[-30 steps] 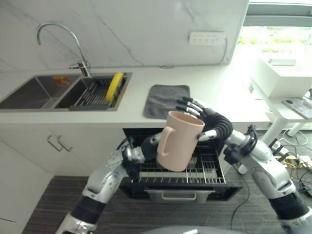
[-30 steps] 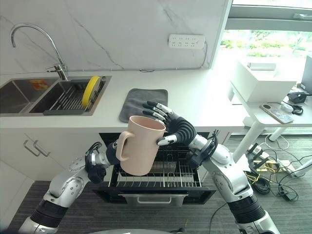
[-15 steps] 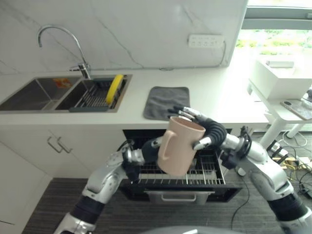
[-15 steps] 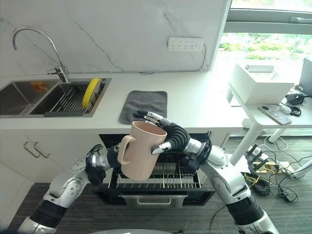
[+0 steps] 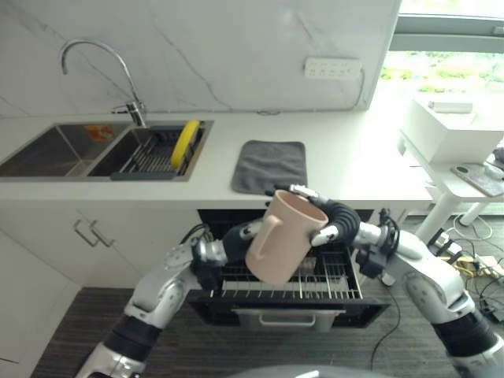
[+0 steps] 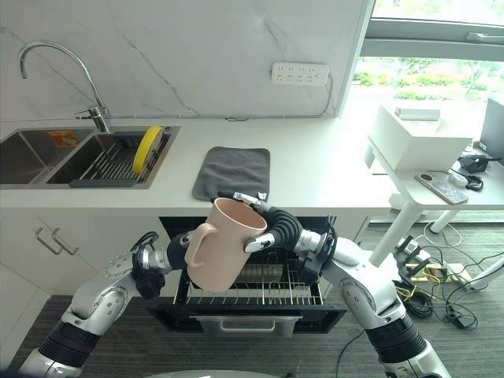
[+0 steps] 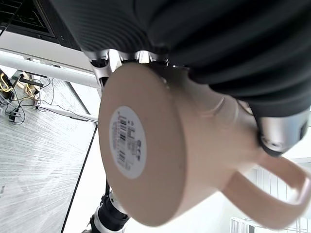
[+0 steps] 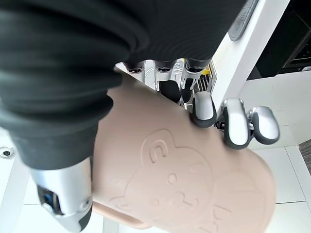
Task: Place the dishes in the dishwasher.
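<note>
We see the pink mug [image 5: 282, 237] held in the air above the dishwasher rack [image 5: 331, 277], which is pulled out from under the counter [image 5: 346, 161]. The mug is tilted, its opening toward the counter and its handle on the robot's left. The right hand [image 6: 277, 226] has its fingers curled round the upper wall of the mug near the rim, with the thumb pressing on the other side. The left hand [image 5: 236, 239] is at the lower part of the mug, fingers wrapped on its side close to the base. Behind the rack, on the counter, lies a grey mat [image 5: 270, 164]; farther left of the rack a yellow plate [image 5: 185, 139] stands in the sink [image 5: 55, 150]
</note>
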Tool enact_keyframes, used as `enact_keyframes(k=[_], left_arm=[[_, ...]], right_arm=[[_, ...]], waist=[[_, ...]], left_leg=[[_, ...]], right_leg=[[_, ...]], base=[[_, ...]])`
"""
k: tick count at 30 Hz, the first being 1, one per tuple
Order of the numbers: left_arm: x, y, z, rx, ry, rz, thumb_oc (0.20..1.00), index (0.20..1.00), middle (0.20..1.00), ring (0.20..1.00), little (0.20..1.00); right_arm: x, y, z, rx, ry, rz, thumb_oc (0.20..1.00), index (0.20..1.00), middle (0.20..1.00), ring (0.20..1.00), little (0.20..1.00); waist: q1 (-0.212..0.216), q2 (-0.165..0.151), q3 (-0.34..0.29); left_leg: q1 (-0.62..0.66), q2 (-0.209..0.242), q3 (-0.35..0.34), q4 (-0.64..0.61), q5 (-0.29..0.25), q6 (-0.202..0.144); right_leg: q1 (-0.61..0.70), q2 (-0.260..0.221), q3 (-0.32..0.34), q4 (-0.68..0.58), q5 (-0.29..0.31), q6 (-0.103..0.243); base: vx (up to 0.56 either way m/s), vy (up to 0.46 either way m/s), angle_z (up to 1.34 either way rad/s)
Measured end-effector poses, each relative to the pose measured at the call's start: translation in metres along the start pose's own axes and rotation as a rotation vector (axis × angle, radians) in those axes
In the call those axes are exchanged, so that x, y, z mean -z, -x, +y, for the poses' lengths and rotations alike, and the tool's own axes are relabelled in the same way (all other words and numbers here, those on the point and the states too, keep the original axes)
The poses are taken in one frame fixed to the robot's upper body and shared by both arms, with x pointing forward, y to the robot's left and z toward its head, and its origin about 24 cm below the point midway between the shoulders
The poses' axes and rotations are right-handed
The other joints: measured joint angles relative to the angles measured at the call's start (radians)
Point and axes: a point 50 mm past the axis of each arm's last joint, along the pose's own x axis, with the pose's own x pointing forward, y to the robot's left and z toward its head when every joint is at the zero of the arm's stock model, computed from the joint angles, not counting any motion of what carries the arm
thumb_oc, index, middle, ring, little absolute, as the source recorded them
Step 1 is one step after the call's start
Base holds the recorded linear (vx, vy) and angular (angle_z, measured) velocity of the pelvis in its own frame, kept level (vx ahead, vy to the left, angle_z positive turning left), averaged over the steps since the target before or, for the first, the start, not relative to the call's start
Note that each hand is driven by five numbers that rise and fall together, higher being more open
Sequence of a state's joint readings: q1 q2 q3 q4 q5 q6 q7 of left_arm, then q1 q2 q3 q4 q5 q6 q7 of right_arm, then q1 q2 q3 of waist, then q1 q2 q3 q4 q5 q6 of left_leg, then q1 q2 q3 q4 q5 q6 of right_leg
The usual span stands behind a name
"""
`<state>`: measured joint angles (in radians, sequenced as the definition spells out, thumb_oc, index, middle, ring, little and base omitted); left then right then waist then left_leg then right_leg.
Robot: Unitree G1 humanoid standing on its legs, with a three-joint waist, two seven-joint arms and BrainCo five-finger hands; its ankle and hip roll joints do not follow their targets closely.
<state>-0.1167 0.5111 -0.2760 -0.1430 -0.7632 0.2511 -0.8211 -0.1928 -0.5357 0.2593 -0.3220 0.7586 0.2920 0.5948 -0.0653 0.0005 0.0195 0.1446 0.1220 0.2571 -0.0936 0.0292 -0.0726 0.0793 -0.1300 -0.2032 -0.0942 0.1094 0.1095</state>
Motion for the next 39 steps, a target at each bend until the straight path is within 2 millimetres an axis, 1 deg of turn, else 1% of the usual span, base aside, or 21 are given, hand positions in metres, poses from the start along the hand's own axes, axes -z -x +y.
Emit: enact_keyframes(k=[10, 11, 12, 13, 14, 17, 30, 37, 39], left_arm=[[-0.001, 0.0, 0.0, -0.001, -0.006, -0.003, 0.2, 0.2, 0.2, 0.2, 0.2], [-0.001, 0.0, 0.0, -0.001, -0.006, -0.004, 0.2, 0.2, 0.2, 0.2, 0.2], [-0.001, 0.0, 0.0, -0.001, -0.006, -0.004, 0.2, 0.2, 0.2, 0.2, 0.2], [-0.001, 0.001, 0.0, -0.004, -0.009, -0.006, 0.2, 0.2, 0.2, 0.2, 0.2], [-0.001, 0.0, 0.0, -0.002, -0.009, -0.006, 0.2, 0.2, 0.2, 0.2, 0.2], [0.0, -0.002, -0.001, 0.011, -0.003, -0.015, 0.2, 0.2, 0.2, 0.2, 0.2], [-0.001, -0.004, -0.001, 0.003, -0.005, -0.035, 0.2, 0.2, 0.2, 0.2, 0.2], [-0.002, -0.008, -0.001, -0.024, 0.006, -0.064, 0.2, 0.2, 0.2, 0.2, 0.2], [-0.002, -0.009, -0.001, -0.03, 0.011, -0.072, 0.435, 0.435, 0.435, 0.435, 0.435]], right_arm=[[0.001, 0.0, 0.001, -0.021, -0.011, 0.002, 1.0, 1.0, 1.0, 1.0, 1.0], [0.001, 0.0, 0.001, -0.022, -0.011, 0.003, 0.834, 0.834, 0.834, 0.834, 0.834], [0.001, 0.0, 0.001, -0.023, -0.01, 0.002, 0.526, 0.526, 0.526, 0.526, 0.526], [0.0, 0.0, 0.001, -0.021, -0.007, 0.001, 0.26, 0.26, 0.26, 0.26, 0.26], [0.0, 0.001, 0.0, -0.018, -0.003, 0.0, 0.2, 0.2, 0.2, 0.2, 0.2], [-0.002, 0.001, -0.001, -0.004, 0.04, -0.001, 0.2, 0.2, 0.2, 0.2, 0.2], [-0.006, 0.001, -0.002, 0.007, 0.129, -0.028, 0.2, 0.2, 0.2, 0.2, 0.2], [-0.011, 0.001, -0.003, 0.053, 0.186, -0.066, 0.2, 0.2, 0.2, 0.2, 0.2], [-0.012, 0.002, -0.004, 0.061, 0.2, -0.075, 0.2, 0.2, 0.2, 0.2, 0.2]], waist=[[0.0, -0.001, 0.0], [0.0, -0.001, 0.0], [0.0, -0.001, 0.0], [0.0, -0.001, 0.0], [0.0, -0.001, 0.0], [0.0, -0.001, 0.0], [0.0, 0.0, 0.0], [0.0, 0.002, 0.002], [0.0, 0.002, 0.002]], left_leg=[[0.004, 0.0, 0.001, 0.0, 0.0, 0.0], [0.004, 0.0, 0.001, 0.0, 0.0, 0.0], [0.004, 0.0, 0.001, 0.0, 0.0, 0.0], [0.004, 0.0, 0.001, 0.0, 0.0, 0.0], [0.004, 0.0, 0.001, 0.0, 0.0, 0.0], [0.004, 0.0, 0.002, 0.0, 0.0, 0.0], [0.006, 0.0, 0.005, 0.0, -0.001, 0.001], [0.007, 0.0, 0.007, 0.0, -0.002, 0.001], [0.007, 0.0, 0.008, 0.0, -0.002, 0.001]], right_leg=[[0.002, 0.0, 0.0, 0.0, 0.0, 0.0], [0.002, 0.0, 0.001, 0.0, 0.0, 0.0], [0.002, 0.0, 0.001, 0.0, 0.0, 0.0], [0.002, 0.0, 0.001, 0.0, 0.0, 0.0], [0.002, 0.0, 0.001, 0.0, 0.0, 0.0], [0.002, 0.0, 0.001, 0.0, 0.0, 0.0], [0.001, 0.0, 0.004, 0.0, 0.0, 0.0], [0.001, 0.0, 0.007, 0.0, 0.0, 0.0], [0.001, 0.0, 0.007, 0.0, 0.0, 0.0]], base=[[0.0, 0.0, 0.0], [0.0, 0.0, 0.0], [0.0, 0.0, 0.0], [0.0, 0.0, 0.0], [0.0, 0.0, 0.0], [0.0, 0.0, 0.0], [0.0, 0.0, 0.0], [0.0, 0.0, 0.0], [0.0, 0.0, 0.0]])
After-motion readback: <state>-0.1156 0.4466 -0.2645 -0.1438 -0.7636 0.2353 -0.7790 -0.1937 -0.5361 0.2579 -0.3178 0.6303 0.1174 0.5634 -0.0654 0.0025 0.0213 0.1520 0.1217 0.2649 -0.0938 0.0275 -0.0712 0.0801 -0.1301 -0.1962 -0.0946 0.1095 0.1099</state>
